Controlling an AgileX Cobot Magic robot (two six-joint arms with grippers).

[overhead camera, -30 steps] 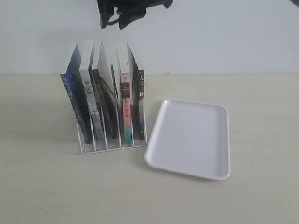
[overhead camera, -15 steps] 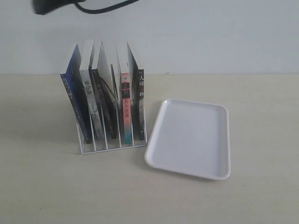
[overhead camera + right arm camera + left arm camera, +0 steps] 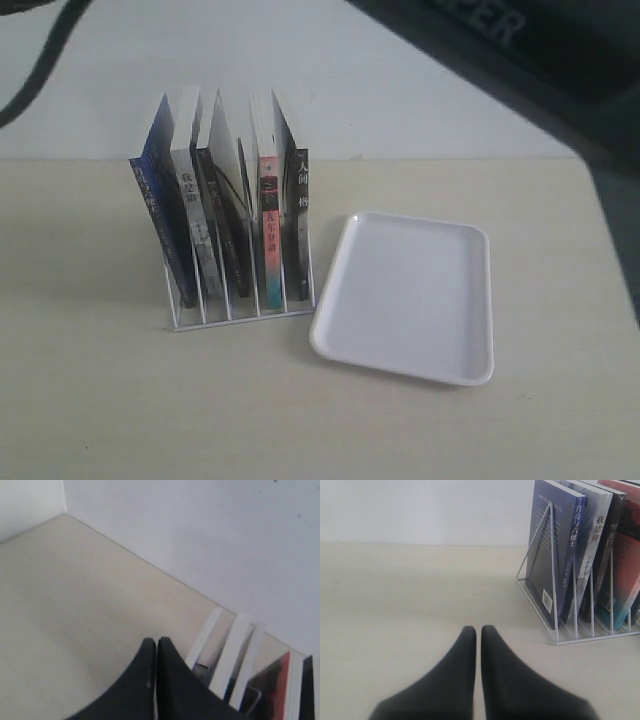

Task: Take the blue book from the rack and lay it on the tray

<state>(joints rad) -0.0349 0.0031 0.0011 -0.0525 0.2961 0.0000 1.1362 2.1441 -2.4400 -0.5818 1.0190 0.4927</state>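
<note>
The blue book (image 3: 158, 215) stands slanted in the leftmost slot of the white wire rack (image 3: 240, 312); the left wrist view shows its back cover (image 3: 547, 550) behind the rack's wire (image 3: 552, 570). The white tray (image 3: 410, 295) lies to the right of the rack with nothing on it. My left gripper (image 3: 478, 628) hovers low over the table, left of the rack and apart from it, shut with nothing in it. My right gripper (image 3: 156, 640) is shut too, high above the books' top edges (image 3: 235, 652). Neither gripper's fingertips show in the exterior view.
Several other books fill the remaining slots, among them a grey-white-spined one (image 3: 195, 225) and a red-and-teal-spined one (image 3: 269, 235). A big dark arm body (image 3: 540, 60) crosses the upper right of the exterior view. A black cable (image 3: 40, 70) hangs at the upper left.
The dark arm part at the top of the exterior view slid left and out. A large dark arm body now fills the upper right corner. Books and tray stayed put.
</note>
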